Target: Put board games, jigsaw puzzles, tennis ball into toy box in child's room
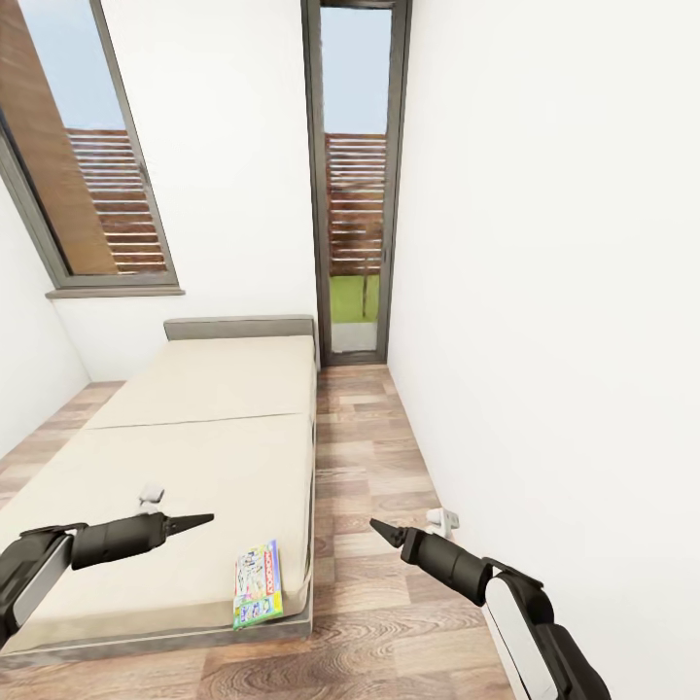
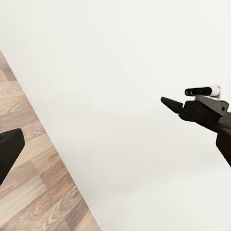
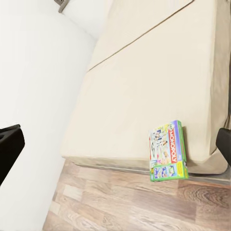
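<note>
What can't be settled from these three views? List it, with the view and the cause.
- Second board game said to be on the bed: one board game lies at the near corner; head view's left edge cuts the mattress.
- Board game's underside edge: right wrist view, it overhangs the bed edge.
- Left claw and right claw: whether open or shut, head view, fingers seen edge-on.

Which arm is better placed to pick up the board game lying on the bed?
Probably the left. The Monopoly board game lies flat at the bed's near corner, by the floor-side edge. The right gripper hangs over the floor beside that edge; the left gripper hovers over the mattress, closer to the game.
</note>
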Tool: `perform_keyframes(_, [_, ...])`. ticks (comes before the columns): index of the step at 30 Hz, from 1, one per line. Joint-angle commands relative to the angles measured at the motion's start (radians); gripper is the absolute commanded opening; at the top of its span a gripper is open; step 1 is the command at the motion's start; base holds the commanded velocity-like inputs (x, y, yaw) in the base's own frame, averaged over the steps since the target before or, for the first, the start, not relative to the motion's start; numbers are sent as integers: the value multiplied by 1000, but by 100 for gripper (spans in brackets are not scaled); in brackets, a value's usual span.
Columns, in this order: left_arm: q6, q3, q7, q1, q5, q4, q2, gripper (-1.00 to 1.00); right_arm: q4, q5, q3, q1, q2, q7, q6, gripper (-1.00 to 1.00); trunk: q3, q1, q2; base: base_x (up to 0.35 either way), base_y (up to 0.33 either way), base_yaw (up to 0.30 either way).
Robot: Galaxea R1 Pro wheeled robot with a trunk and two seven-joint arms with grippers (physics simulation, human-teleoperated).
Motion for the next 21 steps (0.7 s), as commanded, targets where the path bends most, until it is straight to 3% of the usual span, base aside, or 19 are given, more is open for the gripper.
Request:
perform_keyframes(1, [10, -3, 3, -1, 9, 8, 1, 100, -1, -5, -1, -1, 1, 0, 6, 100, -5, 4, -9, 0, 0, 0])
perform_keyframes(8, [11, 28, 22, -1, 11, 60, -12, 100, -2, -7, -1, -1, 1, -2, 5, 100, -27, 31, -58, 0, 0, 0])
perform_keyframes(11, [8, 41, 67, -2, 10, 112, -42, 100, -4, -7, -1, -1, 1, -2, 5, 100, -37, 43, -79, 0, 0, 0])
perform_keyframes(13, [3, 47, 144, -6, 10, 182, -67, 100, -6, -7, 8, -1, 2, -2, 5, 100, -43, 50, -93, 0, 0, 0])
perform_keyframes(21, [-3, 65, 275, -11, 10, 254, -106, 100, -6, -6, 42, -1, 2, -12, 1, 100, -68, 81, -149, 0, 0, 0])
